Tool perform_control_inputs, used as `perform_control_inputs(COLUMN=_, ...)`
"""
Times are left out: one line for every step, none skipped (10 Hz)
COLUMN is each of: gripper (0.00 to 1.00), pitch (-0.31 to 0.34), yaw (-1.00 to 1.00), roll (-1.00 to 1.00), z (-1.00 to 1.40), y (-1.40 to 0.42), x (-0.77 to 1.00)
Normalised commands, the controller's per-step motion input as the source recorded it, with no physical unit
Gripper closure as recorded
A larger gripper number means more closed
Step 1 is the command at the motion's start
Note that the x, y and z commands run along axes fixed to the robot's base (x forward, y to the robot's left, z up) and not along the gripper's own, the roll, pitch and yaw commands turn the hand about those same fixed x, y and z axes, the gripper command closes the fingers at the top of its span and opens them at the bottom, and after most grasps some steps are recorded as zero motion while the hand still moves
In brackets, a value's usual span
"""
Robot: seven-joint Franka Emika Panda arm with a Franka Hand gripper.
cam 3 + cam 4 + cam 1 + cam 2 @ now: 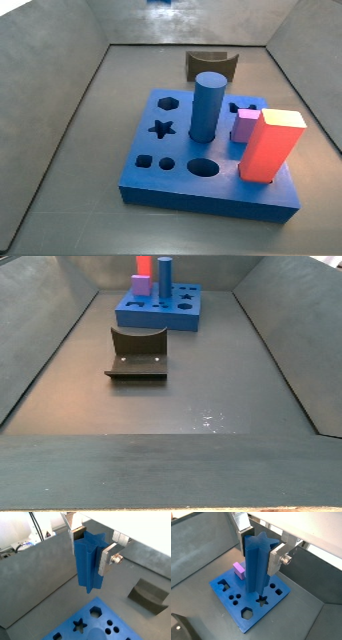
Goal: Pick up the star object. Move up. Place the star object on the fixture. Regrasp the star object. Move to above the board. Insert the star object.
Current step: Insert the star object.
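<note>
End effector [261,548] grips 1 star object [256,567] | 1 board [234,609] below | 1 fixture [148,596]

Wrist views look down past tool [92,554]; side views face board [187,190] (opposite ends).

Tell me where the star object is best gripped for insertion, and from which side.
Its upper end, from above: the star object hangs upright, so the gripper, shut on its top flanks over the board, leaves the lower length free to enter the star hole.
</note>
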Motion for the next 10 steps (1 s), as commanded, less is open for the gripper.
perform_control_inputs(gripper=1.00, pitch=0.000, yaw=-0.41, roll=-0.04, z=-1.00, y=-0.18, x=-0.07)
perform_control_inputs(gripper=1.00, pitch=0.000, yaw=-0.67, roll=-0.05, z=-0.99, y=-0.22, x=-0.07)
perform_control_inputs(gripper=1.00, pitch=-0.043, yaw=-0.64, roll=-0.05, z=-0.84, y=-0.30, x=-0.01)
perform_control_inputs(gripper=1.00, pitch=0.000, yaw=-0.56, roll=-0.08, z=-0.73, y=-0.25, x=0.07)
perform_control_inputs(gripper=1.00, pitch=0.004, yaw=-0.40, roll=-0.18, z=-0.70, y=-0.03, x=0.23)
perform_control_inputs(gripper=1.00, pitch=0.004, yaw=-0.56, roll=-0.17, z=-0.63, y=-0.09, x=0.18)
perform_control_inputs(gripper=1.00, pitch=0.000, yaw=-0.73, roll=-0.14, z=-0.49, y=-0.08, x=0.04)
perform_control_inputs(gripper=1.00, pitch=0.000, yaw=-0.75, roll=-0.15, z=-0.45, y=-0.08, x=0.00)
perform_control_inputs(gripper=1.00, pitch=0.064, yaw=-0.75, roll=-0.16, z=-0.47, y=-0.04, x=0.03)
perform_control_inputs(gripper=1.00, pitch=0.161, yaw=-0.68, roll=-0.16, z=-0.53, y=-0.04, x=0.10)
